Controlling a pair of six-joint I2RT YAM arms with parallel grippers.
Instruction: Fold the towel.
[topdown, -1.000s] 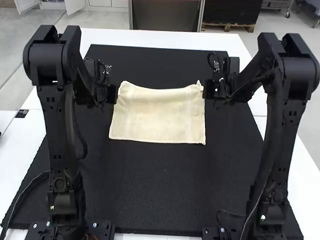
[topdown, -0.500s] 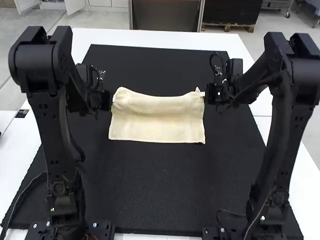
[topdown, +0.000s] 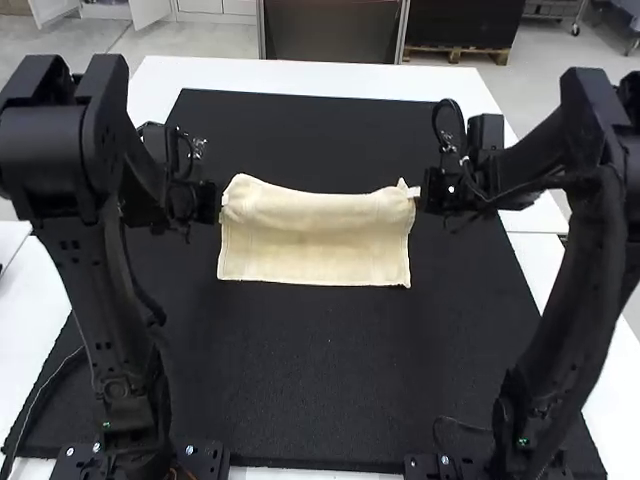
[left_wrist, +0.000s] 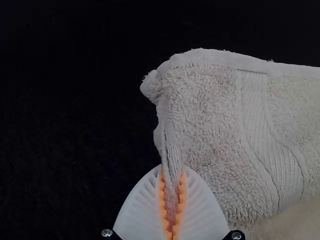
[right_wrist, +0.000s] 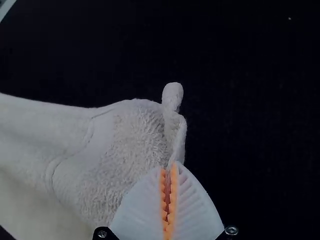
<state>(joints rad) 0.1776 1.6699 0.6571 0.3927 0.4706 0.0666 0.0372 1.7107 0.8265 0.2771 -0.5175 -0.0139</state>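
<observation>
In the high view my left gripper (topdown: 217, 204) is at the left side edge of the cream towel (topdown: 315, 250), near its far corner. My right gripper (topdown: 420, 190) is at the opposite side edge, also near the far corner. The towel's far part is raised and rolls over between them; its near part lies flat. In the left wrist view, my left gripper (left_wrist: 172, 200) is shut on the side edge of the towel (left_wrist: 205, 120). The right wrist view has my right gripper (right_wrist: 168, 195) shut on the other side edge of the towel (right_wrist: 135, 135).
A black mat (topdown: 320, 380) lies under the towel and both arm bases. The white table (topdown: 330, 73) extends around the mat. Both arms' links stand on either side of the towel.
Both grippers have moved slightly outward, the right one more in the last half second. The towel's far edge has come nearer and its far part now bulges over; the near edge has stayed put.
</observation>
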